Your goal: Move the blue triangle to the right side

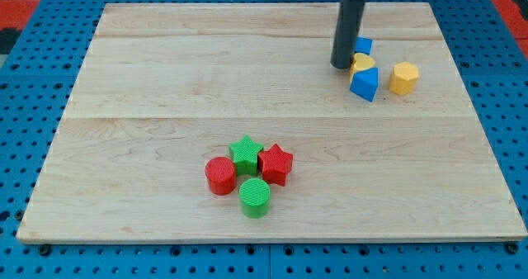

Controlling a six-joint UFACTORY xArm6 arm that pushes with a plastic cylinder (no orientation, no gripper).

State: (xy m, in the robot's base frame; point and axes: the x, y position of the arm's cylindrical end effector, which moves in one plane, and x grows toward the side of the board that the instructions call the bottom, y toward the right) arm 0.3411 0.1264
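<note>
The blue triangle [364, 83] lies at the view's upper right on the wooden board [165, 81]. A small yellow block [361, 63] touches its top edge, and a second blue block [364, 44] sits just above that. A yellow hexagon [403, 78] lies to the right of the triangle, apart from it. My tip [341, 65] stands just left of the small yellow block and up-left of the blue triangle, close to both.
A cluster sits at the lower middle: a red cylinder [220, 176], a green star [245, 153], a red star [275, 163] and a green cylinder [255, 197]. Blue pegboard [25, 147] surrounds the board.
</note>
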